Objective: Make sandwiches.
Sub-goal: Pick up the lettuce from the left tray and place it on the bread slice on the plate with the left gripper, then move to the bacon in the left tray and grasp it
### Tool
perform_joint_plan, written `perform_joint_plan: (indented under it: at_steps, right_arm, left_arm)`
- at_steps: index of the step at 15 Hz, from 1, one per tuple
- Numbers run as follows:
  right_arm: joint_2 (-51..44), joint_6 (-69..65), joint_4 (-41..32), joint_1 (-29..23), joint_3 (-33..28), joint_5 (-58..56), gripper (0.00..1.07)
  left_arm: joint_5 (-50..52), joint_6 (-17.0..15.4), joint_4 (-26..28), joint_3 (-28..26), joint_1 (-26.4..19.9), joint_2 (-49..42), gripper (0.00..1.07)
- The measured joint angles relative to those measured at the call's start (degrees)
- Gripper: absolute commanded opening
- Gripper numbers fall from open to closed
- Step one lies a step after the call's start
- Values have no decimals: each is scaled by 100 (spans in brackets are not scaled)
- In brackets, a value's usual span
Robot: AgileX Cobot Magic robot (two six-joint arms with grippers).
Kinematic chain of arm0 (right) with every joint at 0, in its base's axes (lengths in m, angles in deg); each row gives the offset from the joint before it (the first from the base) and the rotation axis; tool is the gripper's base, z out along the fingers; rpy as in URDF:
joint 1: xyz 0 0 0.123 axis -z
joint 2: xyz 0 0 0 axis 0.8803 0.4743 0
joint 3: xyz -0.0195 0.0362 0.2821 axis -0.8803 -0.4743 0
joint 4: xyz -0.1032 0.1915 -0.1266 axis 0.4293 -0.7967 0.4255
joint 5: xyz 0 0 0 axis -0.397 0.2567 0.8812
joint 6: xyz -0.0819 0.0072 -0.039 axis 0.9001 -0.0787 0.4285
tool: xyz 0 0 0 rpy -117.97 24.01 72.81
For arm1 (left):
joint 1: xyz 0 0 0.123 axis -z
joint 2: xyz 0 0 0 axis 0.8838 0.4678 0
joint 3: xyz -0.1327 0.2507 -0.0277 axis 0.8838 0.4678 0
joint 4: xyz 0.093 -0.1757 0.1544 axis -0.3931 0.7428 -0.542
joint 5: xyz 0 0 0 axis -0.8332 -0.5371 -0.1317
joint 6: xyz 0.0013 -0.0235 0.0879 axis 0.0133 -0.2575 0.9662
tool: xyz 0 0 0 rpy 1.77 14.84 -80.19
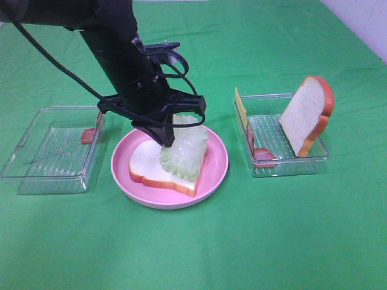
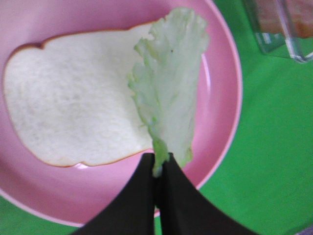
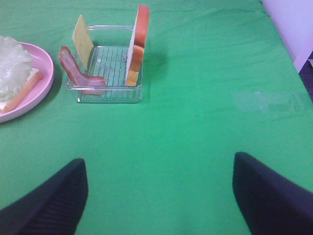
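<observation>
A white bread slice (image 1: pixel 148 164) with orange-brown crust lies on a pink plate (image 1: pixel 214 172). My left gripper (image 1: pixel 166 140) is shut on a pale green lettuce leaf (image 1: pixel 184 148) that hangs over the slice's right part; the left wrist view shows the leaf (image 2: pixel 171 93) pinched at its stem over the bread (image 2: pixel 73 103). A second bread slice (image 1: pixel 307 115) leans in the right clear tray (image 1: pixel 290 166) with a yellow cheese slice (image 1: pixel 240 107) and a bacon strip (image 1: pixel 260 152). My right gripper (image 3: pixel 159 196) is open over bare cloth, out of the exterior view.
A clear tray (image 1: pixel 51 148) on the left holds a bacon strip (image 1: pixel 91 133) at its right wall. Green cloth covers the table. The left arm (image 1: pixel 121 48) reaches over the plate from the back left. A white wall edge shows at the far right.
</observation>
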Motion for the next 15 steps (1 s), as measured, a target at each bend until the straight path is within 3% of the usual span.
perform_joint_plan:
  at_steps: [2, 7, 9, 10, 11, 13, 15]
  right_arm:
    - [0, 0, 0, 0, 0, 0, 77]
    - [0, 0, 0, 0, 0, 0, 77]
    - [0, 0, 0, 0, 0, 0, 77]
    - [0, 0, 0, 0, 0, 0, 77]
    - [0, 0, 0, 0, 0, 0, 77]
    - [0, 0, 0, 0, 0, 0, 77]
    - [0, 0, 0, 0, 0, 0, 77]
  left_arm:
    - [-29, -401, -561, 0, 0, 11, 0]
    - [-40, -544, -584, 0, 0, 195, 2]
    - [-92, -607, -573, 0, 0, 246, 16]
    - [-109, -619, -579, 0, 0, 246, 47]
    - [-115, -619, -630, 0, 0, 246, 61]
    - [-120, -619, -762, 0, 0, 246, 75]
    - [-367, -619, -1031, -206, 0, 252, 77]
